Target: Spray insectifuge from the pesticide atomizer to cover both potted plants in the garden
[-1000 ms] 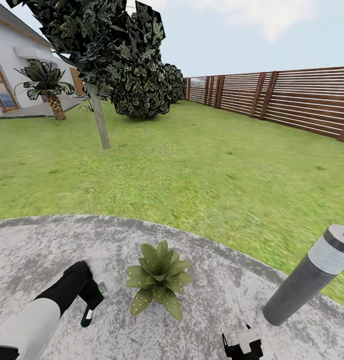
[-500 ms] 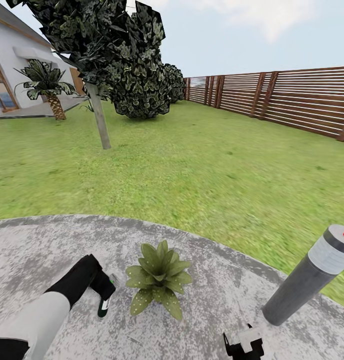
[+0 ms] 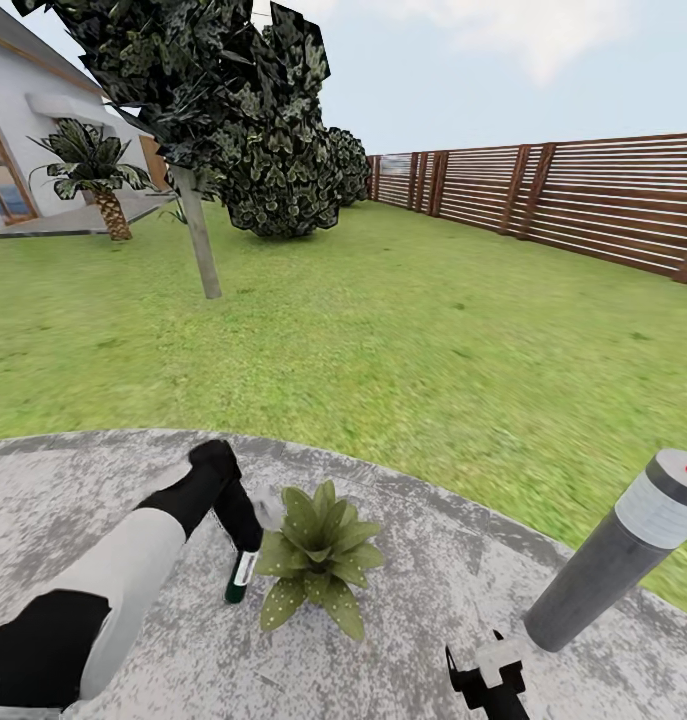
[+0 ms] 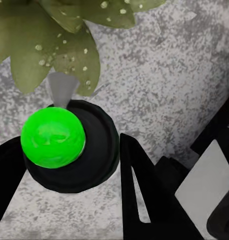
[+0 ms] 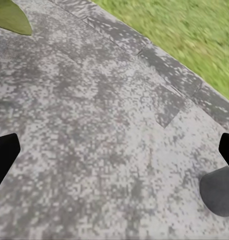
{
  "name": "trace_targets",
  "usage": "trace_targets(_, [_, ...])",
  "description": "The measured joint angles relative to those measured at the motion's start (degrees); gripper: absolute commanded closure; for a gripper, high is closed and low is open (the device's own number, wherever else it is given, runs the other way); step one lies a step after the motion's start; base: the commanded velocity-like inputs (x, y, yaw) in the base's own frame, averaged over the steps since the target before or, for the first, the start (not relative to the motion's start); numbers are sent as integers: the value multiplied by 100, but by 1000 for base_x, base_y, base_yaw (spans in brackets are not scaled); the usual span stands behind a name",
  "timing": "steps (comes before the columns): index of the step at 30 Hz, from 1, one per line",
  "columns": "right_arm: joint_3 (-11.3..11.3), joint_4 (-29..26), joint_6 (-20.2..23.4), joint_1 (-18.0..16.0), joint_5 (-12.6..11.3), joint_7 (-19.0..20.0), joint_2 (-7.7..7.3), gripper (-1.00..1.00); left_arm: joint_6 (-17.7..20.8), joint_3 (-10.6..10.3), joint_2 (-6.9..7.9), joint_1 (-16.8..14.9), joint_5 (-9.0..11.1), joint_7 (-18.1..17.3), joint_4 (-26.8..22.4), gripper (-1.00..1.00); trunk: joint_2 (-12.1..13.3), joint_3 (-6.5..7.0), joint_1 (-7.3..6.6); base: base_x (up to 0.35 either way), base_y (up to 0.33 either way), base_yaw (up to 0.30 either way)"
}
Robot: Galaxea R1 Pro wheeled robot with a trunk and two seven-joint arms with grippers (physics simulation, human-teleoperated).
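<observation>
My left claw (image 3: pixel 245 545) is clamped on the pesticide atomizer (image 3: pixel 240 578), which hangs upright just beside the potted plant (image 3: pixel 318 557), on the side nearest the house. In the left wrist view I look straight down the bottle: a bright green cap (image 4: pixel 53 137) sits in a black collar, and the pale nozzle (image 4: pixel 61 88) points at the plant's speckled leaves (image 4: pixel 69 55), almost touching them. My fingers (image 4: pixel 144 200) grip the dark body on either side, below the spray head.

The bottle looks slim, rigid and light, and I judge its smooth sides could slip or twist if I loosen. The body just under the trigger head seems the sound place to hold, keeping the nozzle free and aimed.

My right claw (image 3: pixel 486 672) sits low, on the near side of the plant, toward the grey bollard lamp (image 3: pixel 623 552). Its fingers are spread wide and hold nothing, with bare stone patio (image 5: pixel 104 125) between them in the right wrist view.

The plant stands on the patio near the edge of the lawn (image 3: pixel 383 330). I see one of the two plants here, so by my reckoning spraying is only beginning.
</observation>
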Motion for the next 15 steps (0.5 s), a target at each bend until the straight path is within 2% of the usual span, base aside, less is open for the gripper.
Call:
trace_targets(2, [0,1,2,0,0,0,0,-100,4,-2,-163,-51,-43,-42,-1,100,0,0,0,0,0,0])
trace_targets(5, [0,2,4,0,0,0,0,-100,5,-4,-301,-66,-77,-55,1,100,0,0,0,0,0,0])
trace_targets(9, [0,10,4,0,0,0,0,-100,-6,-15,-327,-70,-94,-88,8,100,0,0,0,0,0,0])
trace_targets(11, [2,11,4,0,0,0,0,-100,-10,-23,-337,-70,-143,-261,10,100,0,0,0,0,0,0])
trace_targets(13, [2,11,4,0,0,0,0,-100,-18,-77,-376,-70,-322,-610,4,100,0,0,0,0,0,0])
trace_targets(14, [5,11,4,0,0,0,0,-100,-19,-150,-398,-72,-486,-810,-2,100,0,0,0,0,0,0])
trace_targets(15, [7,11,4,0,0,0,0,-100,-15,-206,-419,-86,-650,-824,-6,100,0,0,0,0,0,0])
